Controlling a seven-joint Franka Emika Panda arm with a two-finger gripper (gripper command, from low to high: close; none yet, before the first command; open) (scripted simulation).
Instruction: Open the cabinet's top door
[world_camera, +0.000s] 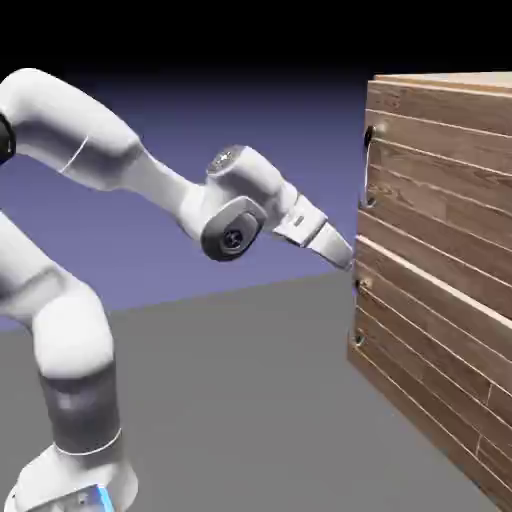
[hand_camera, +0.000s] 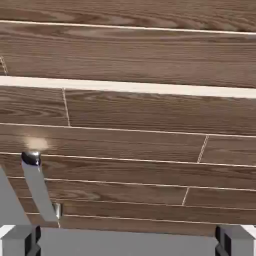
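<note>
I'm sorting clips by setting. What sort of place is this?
Likely a rendered simulation, not a real room: a white robot arm and a boxy brown wood-plank cabinet on a flat grey floor, against a plain blue-violet backdrop.

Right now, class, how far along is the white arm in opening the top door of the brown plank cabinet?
Done: the two-finger gripper is at the front of the brown plank cabinet. In hand: its fingers are open, with a small metal handle beside the one on the hand view's left, not between them. Left: grasp and pull; no panel looks ajar.
</note>
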